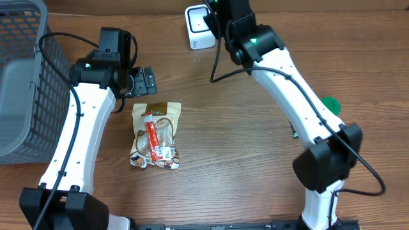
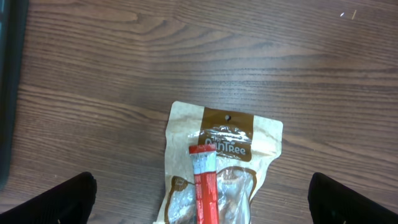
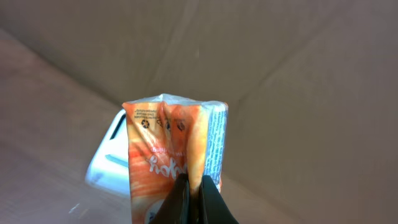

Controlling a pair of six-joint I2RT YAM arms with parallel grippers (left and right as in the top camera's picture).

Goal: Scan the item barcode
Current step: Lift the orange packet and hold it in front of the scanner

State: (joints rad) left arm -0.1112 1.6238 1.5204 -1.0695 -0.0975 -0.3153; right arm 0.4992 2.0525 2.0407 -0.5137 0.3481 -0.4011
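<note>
An orange snack packet (image 3: 168,143) hangs pinched at its seam in my shut right gripper (image 3: 194,190). It is held just in front of the white barcode scanner (image 3: 109,158), which stands at the table's far edge (image 1: 198,29). In the overhead view the right wrist hides the packet. My left gripper (image 1: 144,82) hovers open above a tan-and-brown treat pouch (image 1: 156,134) with a red stick pack (image 1: 151,133) lying on it. In the left wrist view the pouch (image 2: 224,143) and the stick pack (image 2: 205,186) lie between the wide-apart fingers (image 2: 62,199), untouched.
A grey wire basket (image 1: 22,83) stands at the left edge of the table. A small green object (image 1: 331,104) lies beside the right arm. A brown cardboard wall (image 3: 280,56) rises behind the scanner.
</note>
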